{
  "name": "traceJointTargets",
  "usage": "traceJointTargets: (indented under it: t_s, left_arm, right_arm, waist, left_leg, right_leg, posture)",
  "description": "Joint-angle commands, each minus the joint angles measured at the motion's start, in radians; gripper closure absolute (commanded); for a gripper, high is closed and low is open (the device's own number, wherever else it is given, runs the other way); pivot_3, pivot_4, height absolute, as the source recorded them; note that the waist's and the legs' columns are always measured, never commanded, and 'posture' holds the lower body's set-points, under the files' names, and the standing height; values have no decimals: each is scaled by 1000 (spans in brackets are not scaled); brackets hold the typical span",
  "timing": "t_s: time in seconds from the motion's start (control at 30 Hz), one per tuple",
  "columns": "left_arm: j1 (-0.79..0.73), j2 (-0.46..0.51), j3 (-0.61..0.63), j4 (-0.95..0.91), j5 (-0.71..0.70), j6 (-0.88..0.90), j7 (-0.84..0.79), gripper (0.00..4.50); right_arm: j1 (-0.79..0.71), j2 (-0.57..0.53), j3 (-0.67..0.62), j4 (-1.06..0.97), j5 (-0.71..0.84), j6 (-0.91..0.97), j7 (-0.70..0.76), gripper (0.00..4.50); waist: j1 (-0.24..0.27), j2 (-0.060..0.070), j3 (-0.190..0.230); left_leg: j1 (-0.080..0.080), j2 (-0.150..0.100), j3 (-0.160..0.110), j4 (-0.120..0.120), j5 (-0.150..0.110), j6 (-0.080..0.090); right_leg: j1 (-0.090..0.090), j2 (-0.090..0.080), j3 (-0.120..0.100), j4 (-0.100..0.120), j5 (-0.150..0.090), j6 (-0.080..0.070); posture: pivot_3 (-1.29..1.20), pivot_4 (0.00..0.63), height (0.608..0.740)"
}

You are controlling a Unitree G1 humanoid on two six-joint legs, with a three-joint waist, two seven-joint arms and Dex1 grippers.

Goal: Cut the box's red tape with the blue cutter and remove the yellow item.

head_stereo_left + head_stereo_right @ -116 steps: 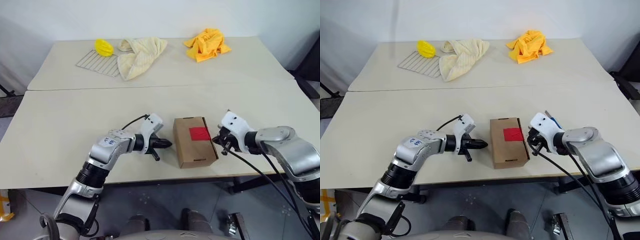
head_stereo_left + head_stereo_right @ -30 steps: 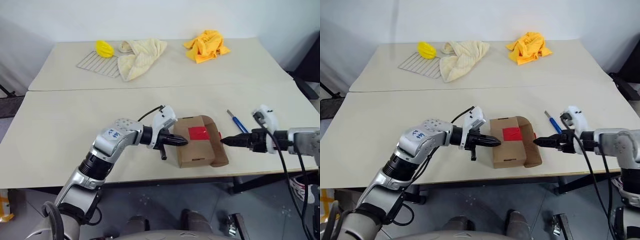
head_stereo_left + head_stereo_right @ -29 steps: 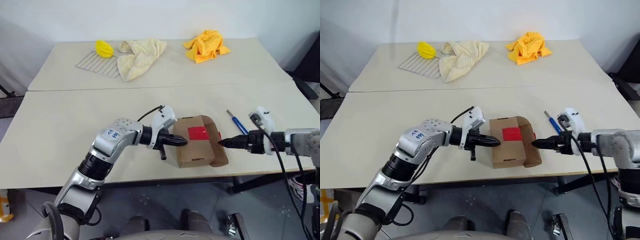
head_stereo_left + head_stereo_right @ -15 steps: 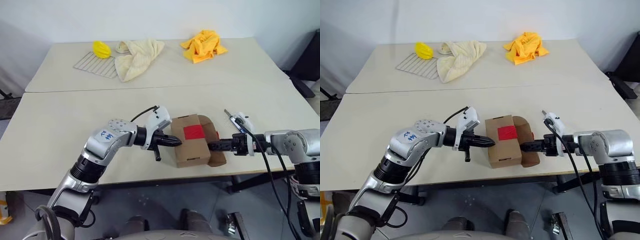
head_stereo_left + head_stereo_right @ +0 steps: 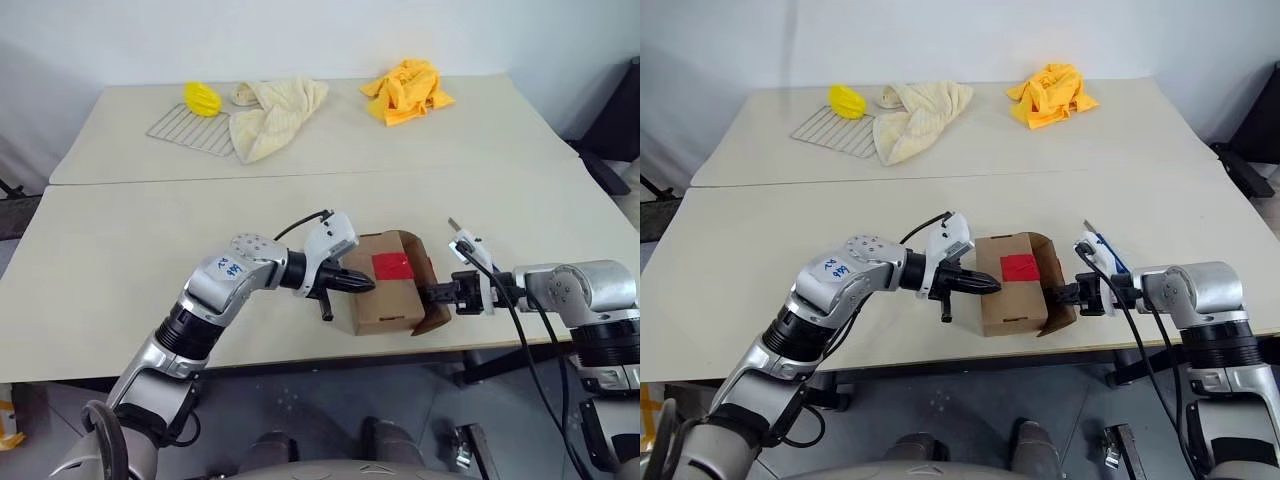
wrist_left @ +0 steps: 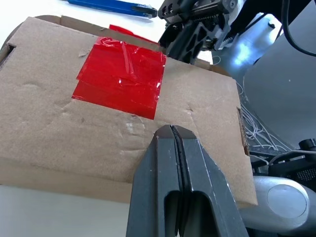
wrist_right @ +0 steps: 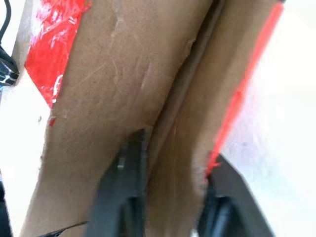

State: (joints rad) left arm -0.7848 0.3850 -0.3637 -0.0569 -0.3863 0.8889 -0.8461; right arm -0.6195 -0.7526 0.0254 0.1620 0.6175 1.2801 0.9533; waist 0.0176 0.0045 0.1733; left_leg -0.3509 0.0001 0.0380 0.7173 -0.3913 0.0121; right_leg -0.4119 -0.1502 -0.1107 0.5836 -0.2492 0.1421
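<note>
The brown cardboard box [image 5: 380, 306] lies near the table's front edge with the red tape [image 5: 393, 266] on its top. Its right flap [image 5: 420, 260] stands open. My left gripper [image 5: 367, 283] is shut and empty, its tip over the left part of the box's top, just short of the tape [image 6: 121, 76]. My right gripper [image 5: 431, 293] is closing on the open flap, whose cardboard sits between its fingers [image 7: 126, 190]. The blue cutter [image 6: 111, 5] lies on the table just beyond the box, partly behind my right wrist [image 5: 1108, 256]. The yellow item is out of view.
At the back left are a wire rack [image 5: 185, 130], a bright yellow ridged object [image 5: 203, 97] and a cream towel [image 5: 270, 115]. An orange cloth [image 5: 405, 88] lies at the back right. The box sits close to the table's front edge [image 5: 300, 362].
My right gripper moved a little at the box's right side and is closing on the right flap; the flap now stands open. The left gripper moved up and right, from beside the box to over its top.
</note>
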Motion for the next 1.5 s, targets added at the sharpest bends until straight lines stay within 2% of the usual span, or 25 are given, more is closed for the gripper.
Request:
traceJointTargets:
  t_s: [0.03, 0.5, 0.83, 1.13, 1.2, 1.3, 1.4, 1.5]
  left_arm:
    - [5, -1, -33, 42, 40, -12, -4, 4500]
    - [53, -38, 14, 73, 58, -67, 68, 4500]
    - [55, -174, 62, 182, 101, -161, 141, 4500]
    - [78, -237, 68, 233, 135, -213, 149, 4500]
    - [89, -223, 63, 219, 143, -205, 133, 4500]
    - [124, -150, 83, 143, 130, -161, 106, 4500]
    - [138, -97, 139, 101, 95, -114, 93, 4500]
    - [135, -62, 228, 43, 1, -26, 59, 4500]
  right_arm:
    - [-4, -23, -89, -98, 32, 49, -49, 4460]
    - [-84, -70, -252, -458, 109, 333, -262, 4460]
    - [-152, -142, -173, -525, 276, 334, -490, 4460]
    - [-231, -249, -38, -556, 381, 334, -563, 4460]
    - [-268, -248, -11, -540, 371, 334, -563, 4460]
    - [-321, -219, 29, -524, 351, 334, -567, 4460]
    - [-333, -213, 48, -520, 333, 334, -560, 4460]
    - [-338, -213, 53, -513, 314, 334, -549, 4460]
  waist:
    - [7, 0, 0]
    - [11, 0, 0]
    - [13, 0, 0]
    - [19, 0, 1]
    - [20, 0, 1]
    - [12, 0, 0]
    - [8, 0, 1]
    - [7, 0, 1]
  left_leg:
    - [0, 0, 0, 0, 0, 0]
    - [-2, -1, -1, 1, 0, 0]
    - [-2, -1, -1, 1, 0, 1]
    - [-3, -2, -1, 0, -1, 1]
    - [-3, -2, -1, 1, -1, 2]
    - [-4, -1, 0, 0, -1, 2]
    - [-5, -1, -1, -1, -1, 2]
    - [-6, 0, 0, -1, -1, 2]
  right_leg:
    - [0, 0, 0, 0, 0, 0]
    - [-1, -1, 0, 0, 0, 0]
    - [-1, -2, -1, -1, 0, 0]
    - [-1, -2, -1, -2, 0, 0]
    - [-1, -2, -1, -2, 0, 0]
    - [-2, -2, -1, -2, 0, 0]
    - [-4, -1, -1, -2, 0, 0]
    - [-6, -1, -1, -2, 0, 0]
  posture:
    - [0, 150, 740]
    - [0, 150, 740]
    - [0, 150, 740]
    - [0, 150, 740]
    - [0, 150, 740]
    - [0, 150, 740]
    - [0, 150, 740]
    - [0, 150, 740]
